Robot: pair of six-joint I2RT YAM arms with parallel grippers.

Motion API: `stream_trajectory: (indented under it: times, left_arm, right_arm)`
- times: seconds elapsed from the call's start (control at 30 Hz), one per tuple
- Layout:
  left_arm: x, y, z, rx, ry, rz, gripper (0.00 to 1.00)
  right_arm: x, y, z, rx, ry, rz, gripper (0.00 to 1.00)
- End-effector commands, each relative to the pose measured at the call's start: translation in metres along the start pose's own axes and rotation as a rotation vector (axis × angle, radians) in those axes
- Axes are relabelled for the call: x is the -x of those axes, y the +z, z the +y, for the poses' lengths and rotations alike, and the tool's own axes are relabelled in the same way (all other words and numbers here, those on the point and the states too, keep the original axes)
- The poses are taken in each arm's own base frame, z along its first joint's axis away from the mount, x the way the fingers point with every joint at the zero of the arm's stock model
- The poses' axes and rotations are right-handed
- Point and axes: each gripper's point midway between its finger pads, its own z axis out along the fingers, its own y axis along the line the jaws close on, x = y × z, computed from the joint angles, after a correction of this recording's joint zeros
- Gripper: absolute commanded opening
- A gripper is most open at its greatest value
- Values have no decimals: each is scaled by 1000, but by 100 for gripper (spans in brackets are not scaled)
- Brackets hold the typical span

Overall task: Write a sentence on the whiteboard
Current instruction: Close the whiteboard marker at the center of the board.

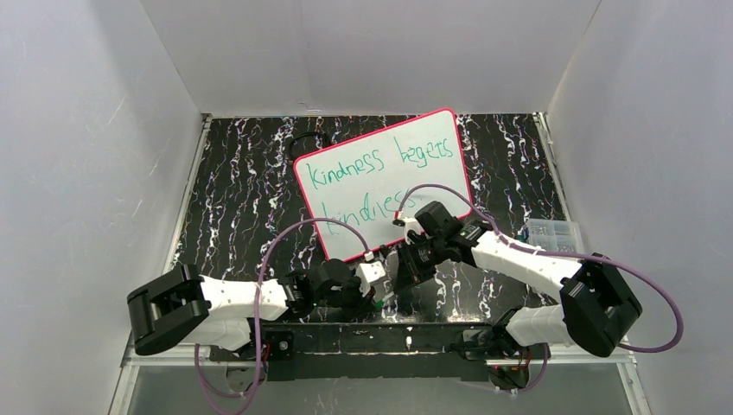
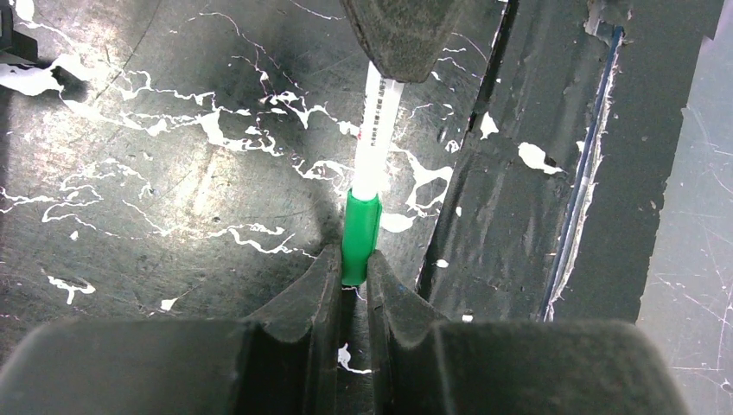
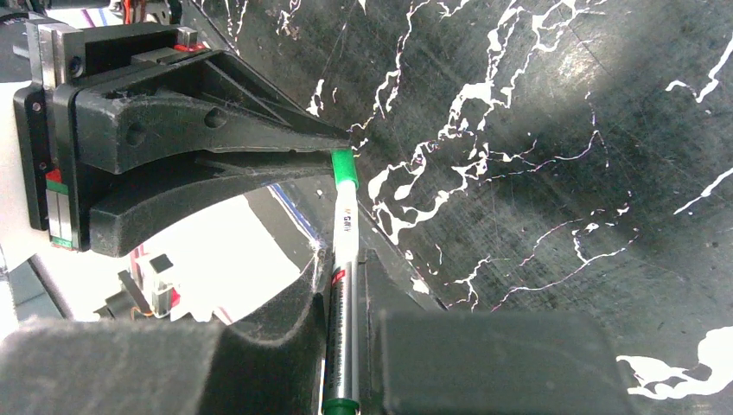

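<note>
The whiteboard [image 1: 432, 181] lies tilted at the back middle of the table, white with a pink-red rim. The sentence [image 1: 380, 160] in green reads "kindness begets" with "kindness" below it. Just in front of the board's near edge the two grippers meet tip to tip. My left gripper [image 2: 353, 264] is shut on the green cap [image 2: 360, 229] of a white marker [image 2: 376, 130]. My right gripper [image 3: 344, 277] is shut on the marker's barrel [image 3: 343, 246], with the cap [image 3: 344, 169] at its far end between the left gripper's fingertips [image 3: 333, 147]. In the top view the marker is mostly hidden between the left gripper [image 1: 376, 287] and the right gripper [image 1: 403, 272].
The table top [image 1: 242, 199] is black with white marbling, walled in white on three sides. A clear plastic box [image 1: 553, 233] sits at the right edge. A black cable loop [image 1: 302, 140] lies behind the board. The table's taped near edge [image 2: 596, 156] runs close to the left gripper.
</note>
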Motion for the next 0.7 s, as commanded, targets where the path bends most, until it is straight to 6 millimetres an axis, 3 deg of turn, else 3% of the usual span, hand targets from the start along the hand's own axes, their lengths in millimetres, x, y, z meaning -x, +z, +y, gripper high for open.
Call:
stream_trajectory:
  times: [0.0,0.1,0.43,0.67]
  left_arm:
    - [77,-7,-7,-13,49,-270,0]
    - [77,-6,-6,-7,46,-267,0]
    - [91,-7,-3,16,25,-315,0]
    - [100,4,0,28,14,-321,0]
  right_arm:
    - [-11,1,-10,-46,27,27,1]
    - [-11,4,-1,17,39,28,1]
    - [-7,-3,-3,-13,10,-14,1]
    - [-7,-16,-18,-198,-24,10,1]
